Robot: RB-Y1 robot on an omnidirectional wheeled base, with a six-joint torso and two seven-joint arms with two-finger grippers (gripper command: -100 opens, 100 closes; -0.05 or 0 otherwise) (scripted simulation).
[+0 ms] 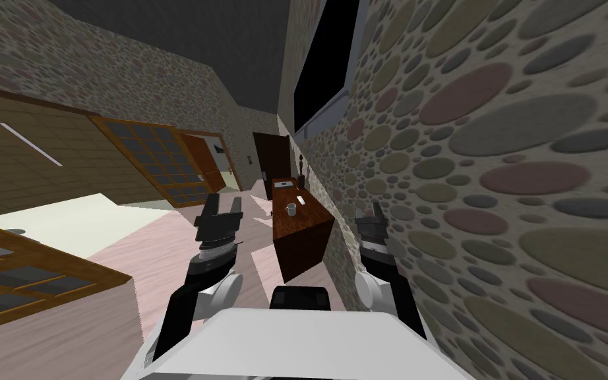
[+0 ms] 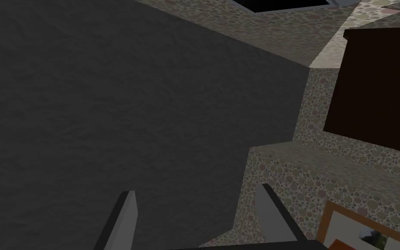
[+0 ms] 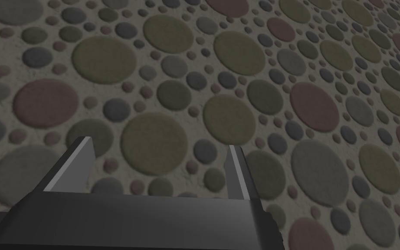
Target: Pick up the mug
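While the mug (image 1: 291, 209) sits well ahead on the table (image 1: 312, 212), left tool (image 1: 220, 206) and right tool (image 1: 370, 212) hang open, empty: approach step, next likely calls for driving closer.

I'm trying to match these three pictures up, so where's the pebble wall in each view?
Head view: pebble wall along the robot's right, beside the table holding the mug.
Left wrist view: beyond the open left end effector, next to a dark grey plane.
Right wrist view: facing the open right end effector.
Shared landmark: the wall's black area, in head and left wrist views.
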